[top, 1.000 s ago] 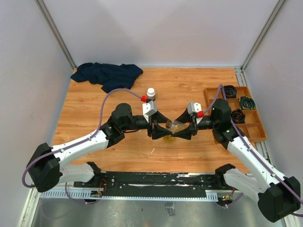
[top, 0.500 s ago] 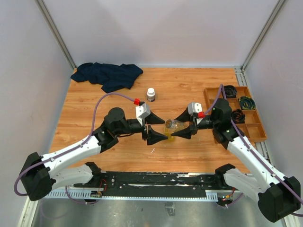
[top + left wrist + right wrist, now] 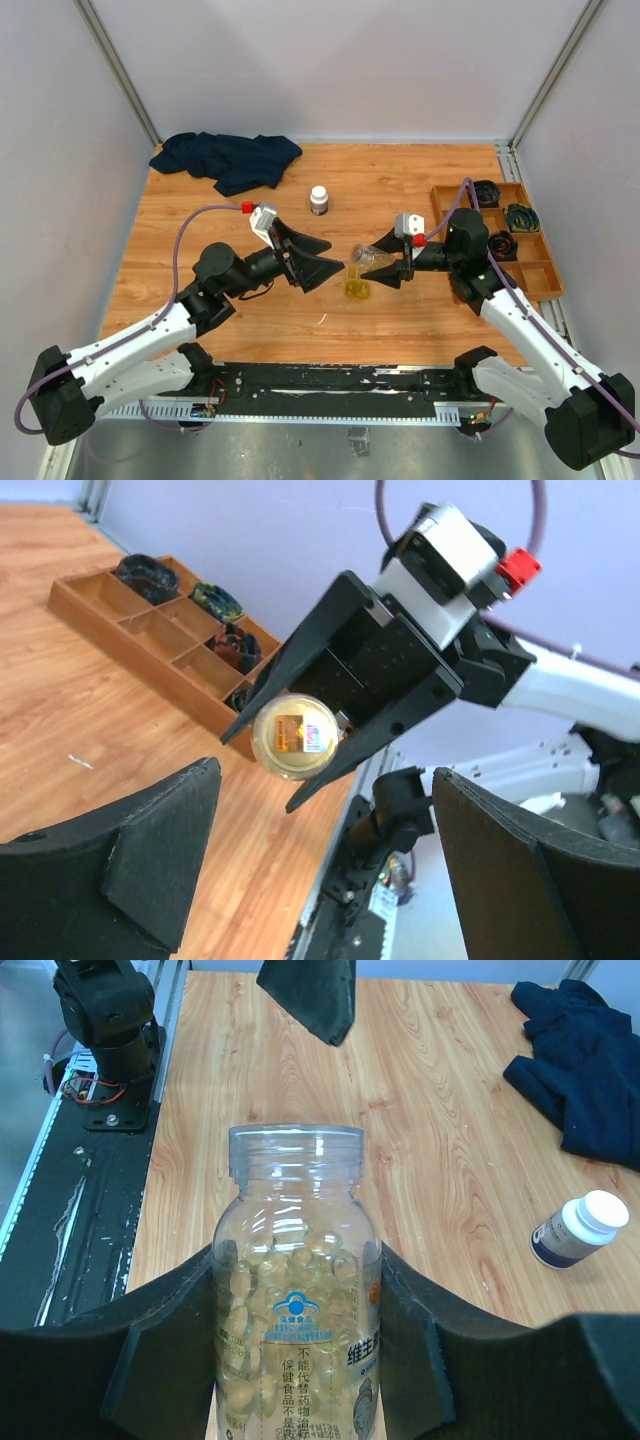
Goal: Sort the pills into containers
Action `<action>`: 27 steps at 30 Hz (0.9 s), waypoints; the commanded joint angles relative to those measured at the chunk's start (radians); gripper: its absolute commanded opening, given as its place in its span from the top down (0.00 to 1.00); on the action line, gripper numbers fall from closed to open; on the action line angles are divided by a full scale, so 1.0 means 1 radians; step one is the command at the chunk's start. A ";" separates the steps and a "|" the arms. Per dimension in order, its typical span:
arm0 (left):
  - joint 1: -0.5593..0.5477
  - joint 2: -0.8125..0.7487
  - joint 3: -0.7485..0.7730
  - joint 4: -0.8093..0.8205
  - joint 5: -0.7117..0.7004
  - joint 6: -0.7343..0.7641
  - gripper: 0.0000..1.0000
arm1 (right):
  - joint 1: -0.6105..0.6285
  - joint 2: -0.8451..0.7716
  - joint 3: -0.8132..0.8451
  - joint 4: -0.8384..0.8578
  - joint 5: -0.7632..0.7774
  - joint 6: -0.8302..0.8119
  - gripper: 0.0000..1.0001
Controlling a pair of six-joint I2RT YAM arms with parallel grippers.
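above mid-table, right hand (image 3: 373, 266) pinches a clear pill bottle (image 3: 295, 1260); left hand (image 3: 335, 257) spread, just clear of it.

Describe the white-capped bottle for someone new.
On the wooden table, look right of the dark blue cloth at the back. A small bottle stands alone there; unlike the clear-lidded bottle in the right end effector, it has a white cap.

We look down from high behind the near edge, over the whole desk (image 3: 400, 180). Our left wrist camera faces rightward, near the clear pill bottle (image 3: 293, 736) — our right wrist camera faces back leftward, closer still, sharing that bottle.
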 commanded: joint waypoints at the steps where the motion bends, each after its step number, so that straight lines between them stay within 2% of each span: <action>1: -0.012 0.049 0.026 0.046 -0.112 -0.161 0.10 | 0.008 -0.011 0.031 0.009 0.015 -0.020 0.99; 8: -0.077 0.129 0.090 0.003 -0.195 -0.109 0.12 | 0.008 -0.009 0.031 0.007 0.011 -0.025 0.99; 22: -0.112 0.200 0.165 -0.062 -0.207 -0.051 0.35 | 0.007 -0.005 0.032 0.004 0.007 -0.027 0.99; 27: -0.130 0.213 0.189 -0.095 -0.219 -0.031 0.38 | 0.007 -0.005 0.032 0.001 0.009 -0.030 0.99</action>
